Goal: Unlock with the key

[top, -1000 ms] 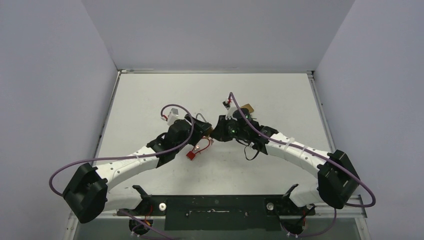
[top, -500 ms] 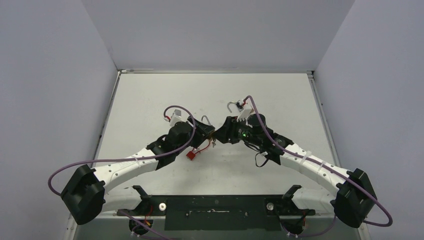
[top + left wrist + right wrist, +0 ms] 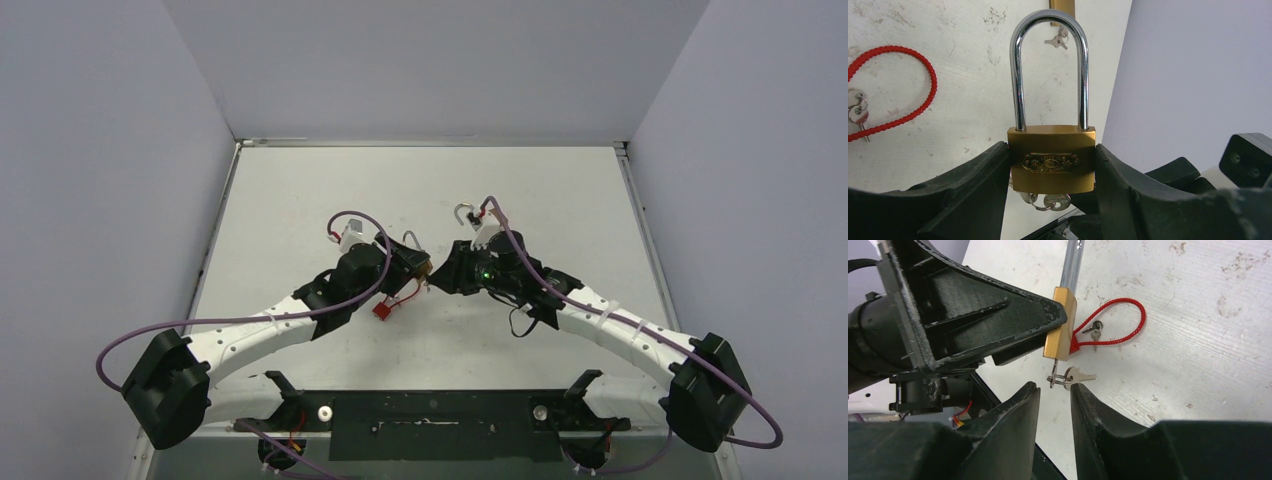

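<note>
Okay, 2 grippers at work: the right gripper [image 3: 1054, 390] is slightly parted, holding nothing, its tips just short of 1 key ring [image 3: 1073, 376] dangling under 1 brass padlock [image 3: 1060, 322]. The left gripper [image 3: 1052, 152] clamps that padlock's body, shackle closed. Beyond, 1 red cord [image 3: 1120, 322] lies on the table [image 3: 560, 200], then a 2nd padlock [image 3: 1063, 6].
</note>
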Controlling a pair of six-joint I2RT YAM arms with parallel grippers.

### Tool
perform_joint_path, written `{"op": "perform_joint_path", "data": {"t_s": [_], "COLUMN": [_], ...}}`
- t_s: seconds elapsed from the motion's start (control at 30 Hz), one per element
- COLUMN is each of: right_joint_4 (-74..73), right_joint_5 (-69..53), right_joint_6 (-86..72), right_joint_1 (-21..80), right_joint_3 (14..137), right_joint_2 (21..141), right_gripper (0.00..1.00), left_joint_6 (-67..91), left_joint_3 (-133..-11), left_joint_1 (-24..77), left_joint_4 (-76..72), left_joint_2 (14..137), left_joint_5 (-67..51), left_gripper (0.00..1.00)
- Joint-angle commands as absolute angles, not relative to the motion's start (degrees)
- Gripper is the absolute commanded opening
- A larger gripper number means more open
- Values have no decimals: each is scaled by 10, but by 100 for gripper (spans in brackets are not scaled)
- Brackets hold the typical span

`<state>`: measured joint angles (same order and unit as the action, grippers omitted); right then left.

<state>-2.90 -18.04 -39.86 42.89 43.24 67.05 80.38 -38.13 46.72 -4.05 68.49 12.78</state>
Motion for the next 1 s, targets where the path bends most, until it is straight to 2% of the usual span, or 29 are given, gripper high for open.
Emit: {"op": "perform_joint_path", "data": {"t_s": [0.0, 0.13, 0.37, 0.63, 0.8, 0.97], "right_joint_4": [-17, -9, -5, 72, 217, 323], "right_joint_5": [-168, -169, -175, -193, -290, -335], "right_joint_6": [-396, -394, -394, -449, -579, -709], "right_joint_1": [434, 434, 434, 421, 376, 348], "right_joint_3": [451, 459, 480, 480, 428, 369], "right_joint_2": [683, 699, 724, 753, 717, 663], "right_gripper": [29, 23, 0, 0, 0, 0], "left_joint_6": [807, 812, 825, 836, 797, 780], "left_joint_3": [-409, -409, -404, -388, -369, -333], "left_joint_1": [467, 467, 467, 471, 473, 470], "left_joint_4": [-111, -112, -129, -158, -204, -300], "left_joint_2": [663, 662, 653, 641, 607, 581], "left_joint_5": [126, 118, 94, 58, 36, 23], "left_gripper": [11, 11, 11, 9, 5, 4]}}
